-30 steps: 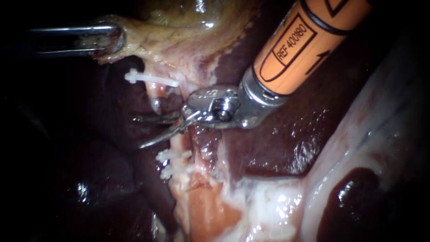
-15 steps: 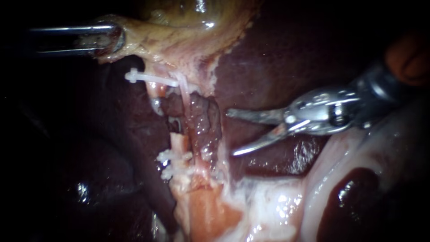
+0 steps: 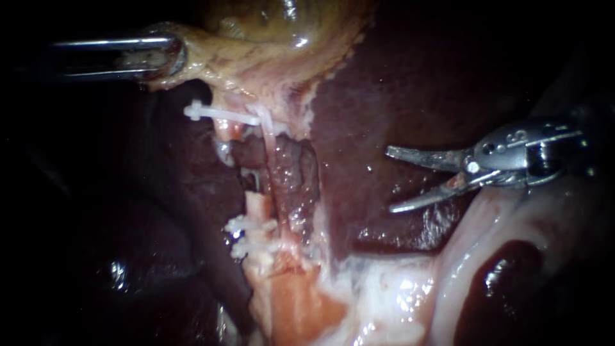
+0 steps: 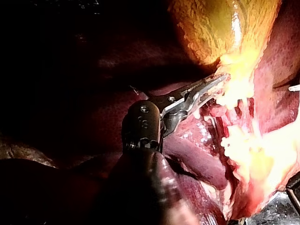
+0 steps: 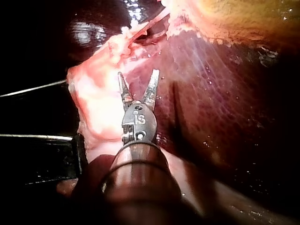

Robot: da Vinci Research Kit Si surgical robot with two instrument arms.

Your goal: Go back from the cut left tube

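Lying in two pieces at the middle of the endoscope view, the cut left tube [image 3: 258, 206] shows a lower stump standing up from the pale tissue. A shorter upper stump hangs under the gallbladder [image 3: 269, 38], with an open gap between the two. One white clip [image 3: 221, 115] crosses the upper stump and two clips [image 3: 246, 232] sit on the lower one, so both ends look sealed. Just beside the gap a thin pale strand [image 3: 272, 160] runs unbroken; I take it for the other tube.

The left instrument's end effector [image 3: 168, 54] is clenched on the gallbladder's edge and holds it drawn up and to the left. Judging by the stretch, that tension keeps the stumps apart and the field open.

The right instrument's end effector [image 3: 390, 180] hangs well apart from the tube, over bare liver [image 3: 397, 83]. Its two blades are spread with nothing between them, and the right wrist view shows the same.

Toward the right edge, along its own shaft, the way looks free. The lower blade lies close over the liver surface, and a pale fold [image 3: 487, 224] rises just beneath the wrist. Any further retreat is therefore better kept level or rising than dipping. The step looks close to done.
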